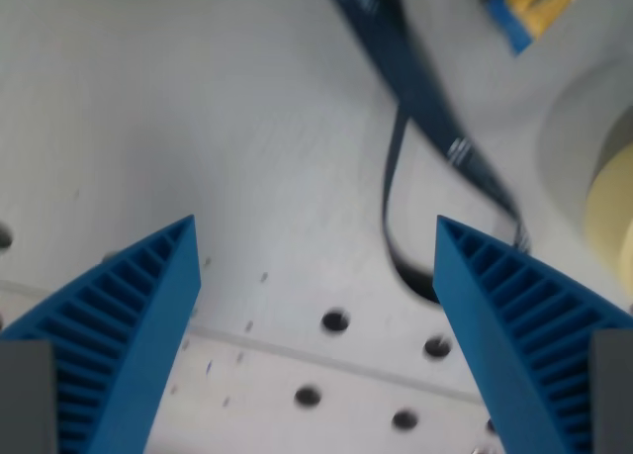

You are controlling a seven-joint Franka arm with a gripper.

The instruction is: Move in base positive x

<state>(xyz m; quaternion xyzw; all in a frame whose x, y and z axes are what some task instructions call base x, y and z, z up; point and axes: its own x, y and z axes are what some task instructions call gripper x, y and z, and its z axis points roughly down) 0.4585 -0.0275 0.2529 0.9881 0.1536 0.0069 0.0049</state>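
My gripper is open and empty, with its two blue ribbed fingers at the bottom left and bottom right of the wrist view. It hangs above a white table. A dark blue lanyard strap runs from the top centre down toward the right finger and loops on the table between the fingers, closer to the right one. The strap touches neither finger as far as I can tell.
A blue and yellow packet lies at the top right. A pale roll of tape sits at the right edge. Several round holes dot the table plate near the bottom.
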